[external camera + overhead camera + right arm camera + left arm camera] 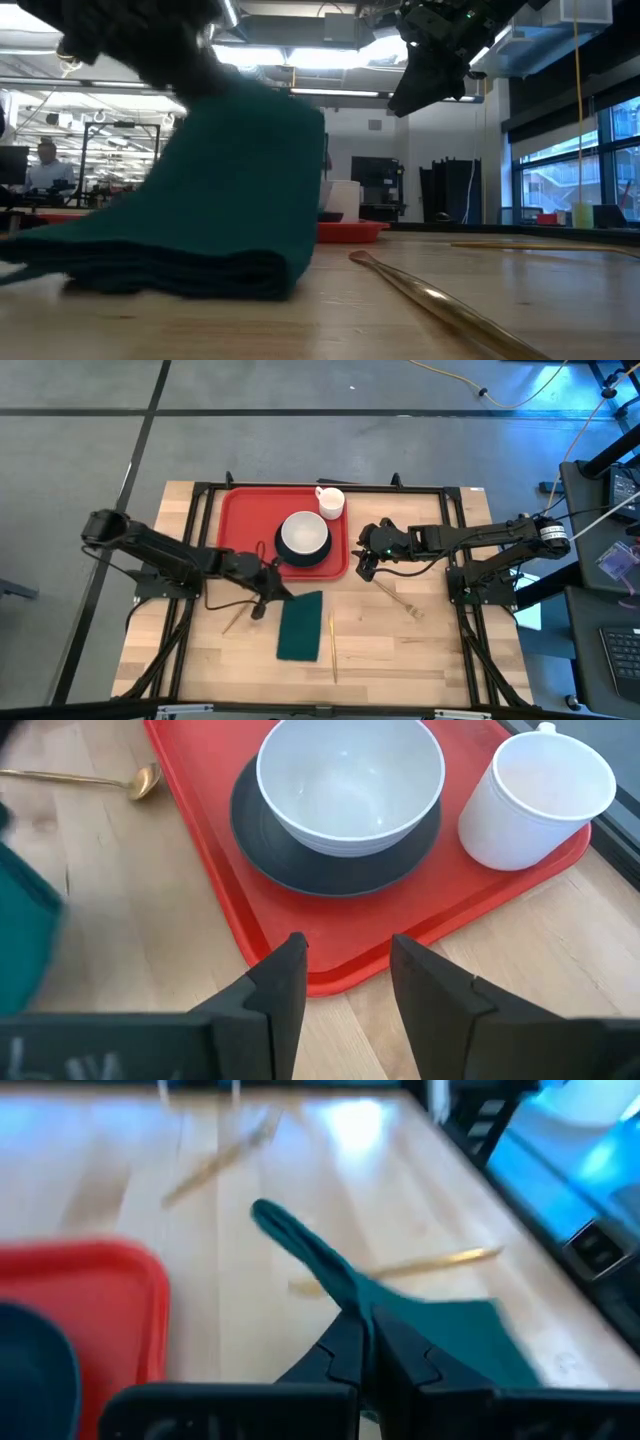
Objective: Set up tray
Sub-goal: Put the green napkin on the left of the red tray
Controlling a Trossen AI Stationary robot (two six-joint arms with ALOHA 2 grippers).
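Note:
The red tray (pixel 236 520) lies at the table's far middle. On it stands a dark plate (pixel 268 848) with a white bowl (pixel 303 533), and beside them a white cup (pixel 331 502). A dark green napkin (pixel 300 626) lies just near of the tray. My left gripper (pixel 268 597) is shut on the napkin's far left part. My right gripper (pixel 367 567) hangs open and empty above the tray's near right corner; in its wrist view (pixel 345 970) the fingers stand over the tray's rim (pixel 300 975). My left gripper pinches the napkin between its two shut fingers at its raised far left part (pixel 345 1295). The fingers slant down from the table's left. That part is lifted (pixel 250 160), one end sticks out free past the fingers (pixel 268 1213), and the rest lies on the table (pixel 170 270).
A gold spoon (pixel 235 620) lies left of the napkin, a gold stick-like utensil (pixel 332 645) right of it, and a gold fork (pixel 400 600) farther right. A black frame (pixel 455 540) borders the table. A person (pixel 45 165) sits in the room behind.

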